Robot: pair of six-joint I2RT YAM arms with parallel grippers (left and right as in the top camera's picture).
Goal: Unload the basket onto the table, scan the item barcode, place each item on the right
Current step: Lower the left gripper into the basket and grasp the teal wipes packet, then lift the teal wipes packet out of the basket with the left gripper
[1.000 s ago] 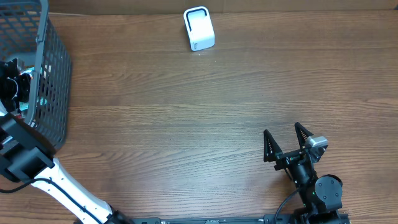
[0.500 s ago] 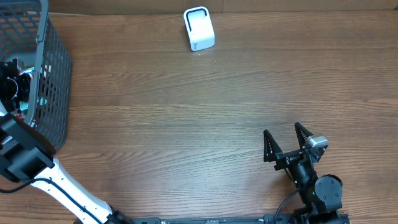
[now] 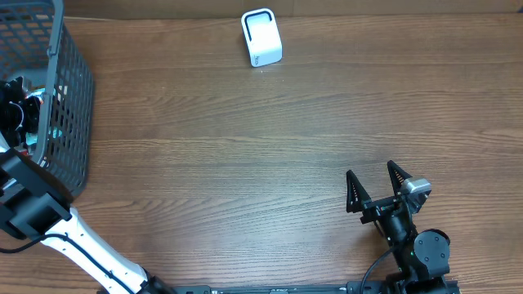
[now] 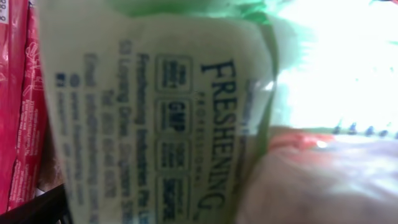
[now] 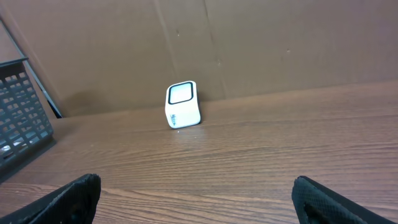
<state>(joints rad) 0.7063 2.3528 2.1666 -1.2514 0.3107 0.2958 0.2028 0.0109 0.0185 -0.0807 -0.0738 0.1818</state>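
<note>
Overhead, left-wrist and right-wrist views of a wooden table (image 3: pixel 245 163). A grey mesh basket (image 3: pixel 69 90) stands at the table's far left corner, and the left arm (image 3: pixel 33 204) reaches up from the near edge over its rim, so that the left gripper (image 3: pixel 15 102) lies inside the basket. Its jaws are spread, though this is hard to see, and whether they have hold of anything cannot be told: from above it is a dark mass among the contents, and the wrist camera is filled by goods pressed close to the lens. Central in that view is the item, a cream and green packet (image 4: pixel 155 124) printed FRESHENING in dark letters with rows of small boxed marks; no barcode shows on the face turned to the camera. A red packet (image 4: pixel 15 106) lies against its left side, and a blurred pink-orange pack (image 4: pixel 323 180) overlaps its lower right. The scanner (image 3: pixel 261 37), a small white upright block with a dark-framed window, stands at the far edge of the table near the middle, well apart from the basket. The right gripper (image 3: pixel 373 186) sits near the front right, jaws spread wide and holding nothing, pointed toward the scanner across bare wood.
</note>
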